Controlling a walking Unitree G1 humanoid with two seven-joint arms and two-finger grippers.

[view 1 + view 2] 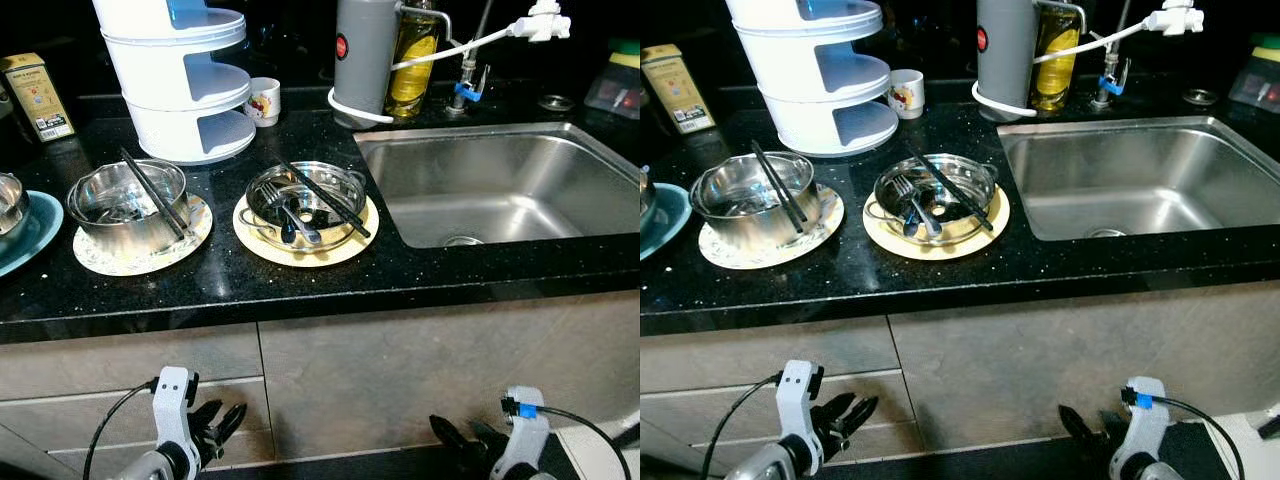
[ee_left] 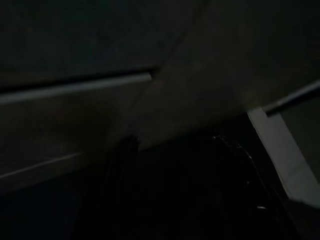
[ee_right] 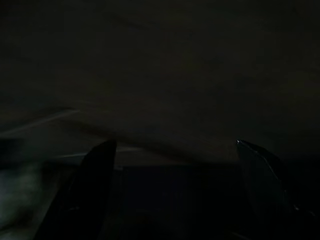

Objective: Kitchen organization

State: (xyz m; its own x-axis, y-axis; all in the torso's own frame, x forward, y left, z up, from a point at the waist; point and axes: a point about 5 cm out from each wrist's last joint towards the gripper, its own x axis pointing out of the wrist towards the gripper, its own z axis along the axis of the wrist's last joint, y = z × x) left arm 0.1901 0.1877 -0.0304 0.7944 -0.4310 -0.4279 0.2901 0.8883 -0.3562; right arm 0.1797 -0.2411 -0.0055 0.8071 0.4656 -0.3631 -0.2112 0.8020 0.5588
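Both arms hang low in front of the cabinet fronts, below the front edge of the black worktop (image 1: 300,285). The left gripper (image 1: 222,420) points toward the cabinet with its black fingers spread apart. The right gripper (image 1: 458,436) also sits low, its two fingers parted, which the dark right wrist view confirms.

On the worktop, near its front edge, a steel pot (image 1: 128,203) stands on a pale round mat (image 1: 140,255) with a pair of black chopsticks (image 1: 155,193) laid across its rim. Just beside it, toward the sink, a shallow steel pan (image 1: 305,200) rests on a yellow mat (image 1: 300,252); it holds a fork (image 1: 285,210) and has a second pair of chopsticks (image 1: 325,198) across it. A teal plate (image 1: 30,235) sits at the left edge.

Along the back edge stand a white tiered rack (image 1: 180,80), a small mug (image 1: 264,100), a yellow tin (image 1: 35,95), a grey canister (image 1: 365,60) and an oil bottle (image 1: 412,60). The steel sink (image 1: 500,180) fills the right part, with the tap (image 1: 470,70) behind it.
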